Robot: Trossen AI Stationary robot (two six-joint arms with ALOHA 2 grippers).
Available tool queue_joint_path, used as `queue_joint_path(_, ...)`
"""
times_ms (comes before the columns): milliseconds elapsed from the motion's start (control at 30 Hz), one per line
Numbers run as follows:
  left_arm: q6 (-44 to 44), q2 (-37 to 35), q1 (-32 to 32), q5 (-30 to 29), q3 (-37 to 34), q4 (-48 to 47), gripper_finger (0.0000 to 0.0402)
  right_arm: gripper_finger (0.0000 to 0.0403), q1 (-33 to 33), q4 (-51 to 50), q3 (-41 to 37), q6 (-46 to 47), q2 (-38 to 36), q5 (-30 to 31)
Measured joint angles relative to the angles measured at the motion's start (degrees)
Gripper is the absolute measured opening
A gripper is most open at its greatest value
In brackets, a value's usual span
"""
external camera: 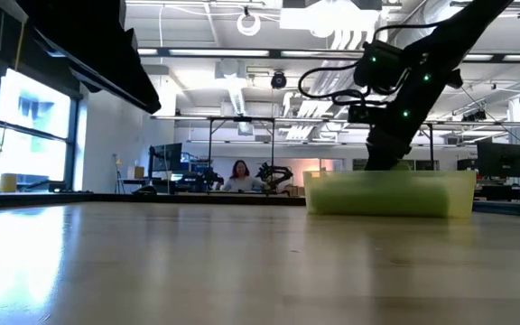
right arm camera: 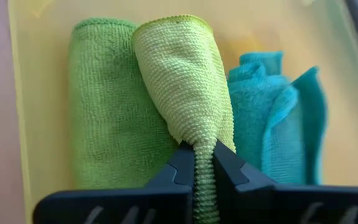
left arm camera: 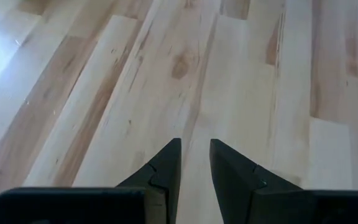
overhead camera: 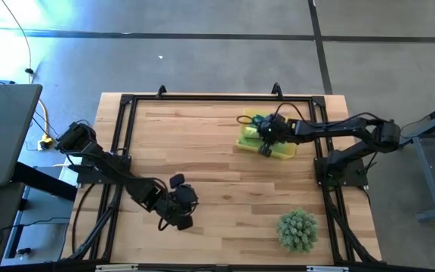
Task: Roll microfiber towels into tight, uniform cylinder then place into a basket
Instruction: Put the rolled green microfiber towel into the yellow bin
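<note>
The yellow basket (overhead camera: pixel 285 154) stands at the table's far right and holds three towels side by side: a green roll (right arm camera: pixel 104 106), a lime-green roll (right arm camera: pixel 179 74) in the middle, and a loosely bunched teal one (right arm camera: pixel 278 118). My right gripper (right arm camera: pixel 204 149) reaches into the basket from the right and is shut on the middle lime-green towel. In the low view it comes down behind the basket's wall (external camera: pixel 391 194). My left gripper (left arm camera: pixel 195 146) hovers mostly shut over bare wood near the table's front left (overhead camera: pixel 183 208), with nothing between its fingers. My right gripper pinches the lime-green towel's near end (right arm camera: pixel 202 134) between its two fingers, where the roll narrows to a thin strip that runs back between them. The fingers slant down from above and lie along the roll. The roll's body lies in the basket between the other two towels.
A spiky green ball-shaped plant (overhead camera: pixel 297 230) sits near the table's front right corner. A black frame (overhead camera: pixel 127 102) runs along the table's edges. Bare wood (overhead camera: pixel 202 151) lies across the table's middle.
</note>
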Motion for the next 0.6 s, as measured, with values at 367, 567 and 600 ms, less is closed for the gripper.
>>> queue_joint_path(367,-0.1,0.0,0.0,0.9,0.0,0.4,0.0074,0.0010,-5.5,-0.7,0.0,5.6,2.5,-7.2)
queue_joint_path(567,-0.2,0.0,0.0,1.7,0.0,0.4,0.0074,0.0094,-6.2,-0.5,0.0,5.1,2.4,-7.2)
queue_joint_path(600,-0.2,0.0,0.0,1.7,0.0,0.4,0.0074,0.0115,-6.2,-0.7,0.0,5.1,2.4,-7.4)
